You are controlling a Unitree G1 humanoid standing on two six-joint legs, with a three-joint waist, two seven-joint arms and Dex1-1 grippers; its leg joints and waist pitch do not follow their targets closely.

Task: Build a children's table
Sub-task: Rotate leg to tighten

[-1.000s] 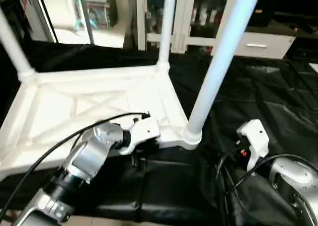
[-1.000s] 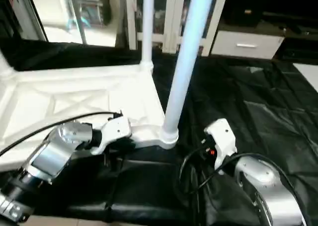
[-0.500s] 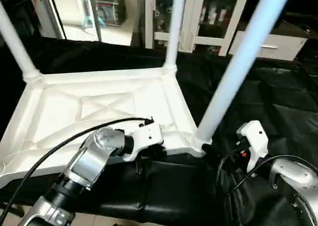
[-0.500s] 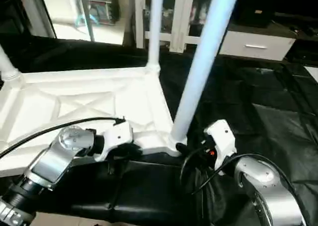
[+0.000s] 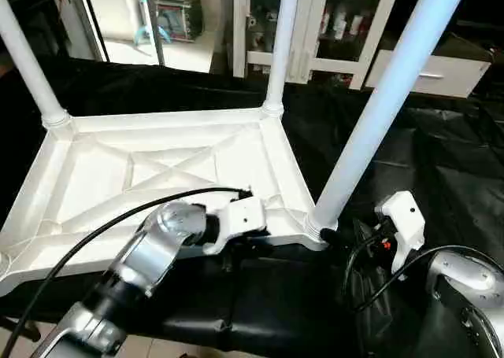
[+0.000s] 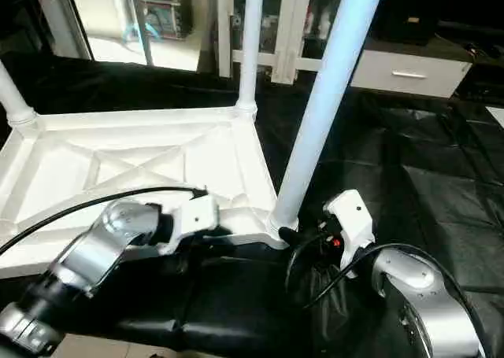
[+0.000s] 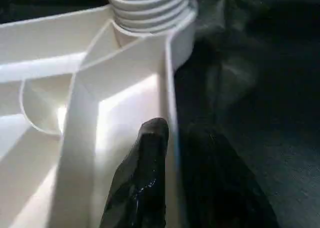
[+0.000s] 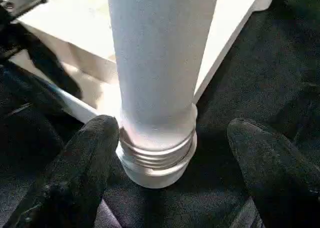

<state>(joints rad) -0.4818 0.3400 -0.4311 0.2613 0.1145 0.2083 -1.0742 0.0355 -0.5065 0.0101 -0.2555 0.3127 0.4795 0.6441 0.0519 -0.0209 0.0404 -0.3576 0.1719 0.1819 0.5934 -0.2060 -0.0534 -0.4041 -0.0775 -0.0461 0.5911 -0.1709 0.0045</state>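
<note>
Black left fingers (image 7: 145, 188) straddle the ribbed tabletop (image 5: 157, 169) rim; right fingers (image 8: 75, 173) gape around a smooth leg (image 8: 155, 62).

Left gripper (image 7: 172, 153) has perhaps loosened on the table rim (image 7: 169, 87).

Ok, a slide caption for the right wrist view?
Open right gripper straddling the base of a table leg seated in its corner socket.
</note>
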